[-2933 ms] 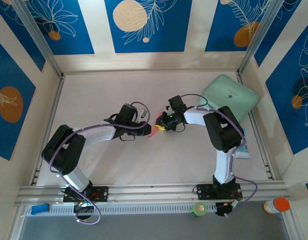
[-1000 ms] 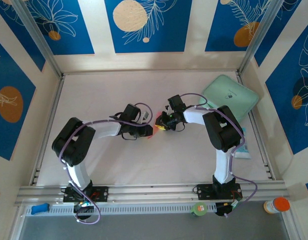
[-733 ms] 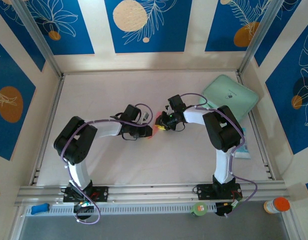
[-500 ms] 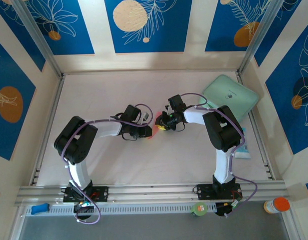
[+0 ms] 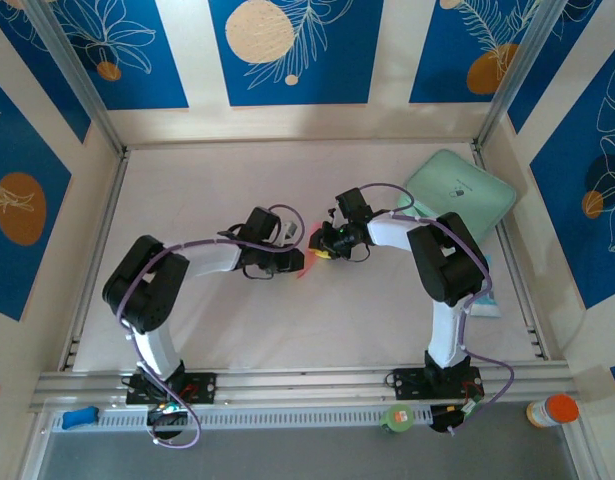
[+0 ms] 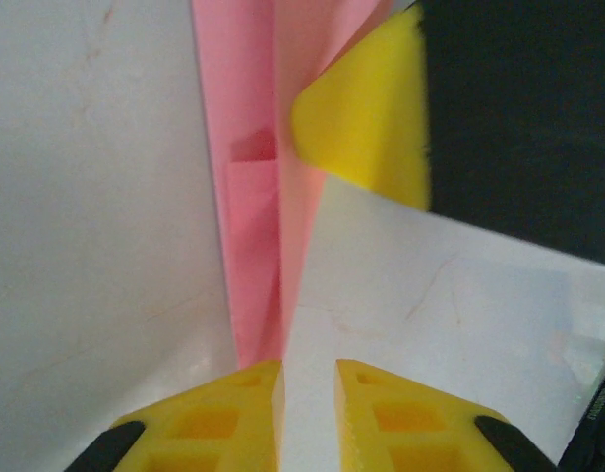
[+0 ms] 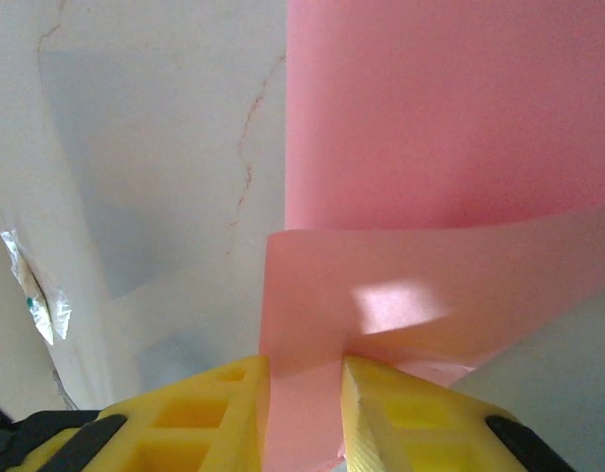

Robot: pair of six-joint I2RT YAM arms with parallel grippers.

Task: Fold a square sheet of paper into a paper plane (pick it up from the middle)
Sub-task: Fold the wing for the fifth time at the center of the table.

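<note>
- Mid-fold: paper (image 7: 430,128) pinched in right gripper (image 7: 304,393), flap curled over.
- Left gripper (image 6: 309,393) nearly closed at paper's end; grip cannot be told.
- Next: flap to be pressed flat.

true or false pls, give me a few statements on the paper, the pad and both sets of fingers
1. The right fingers are clamped on the salmon-pink paper. True.
2. The mint-green pad lies at the near left corner of the table. False: it lies at the far right corner.
3. The paper lies flat and unfolded. False: a flap bends over from the sheet toward the right fingers.
4. The left fingers and the right fingers meet at the paper, near mid-table. True.
5. The paper rests on the pad. False: they are well apart.
</note>
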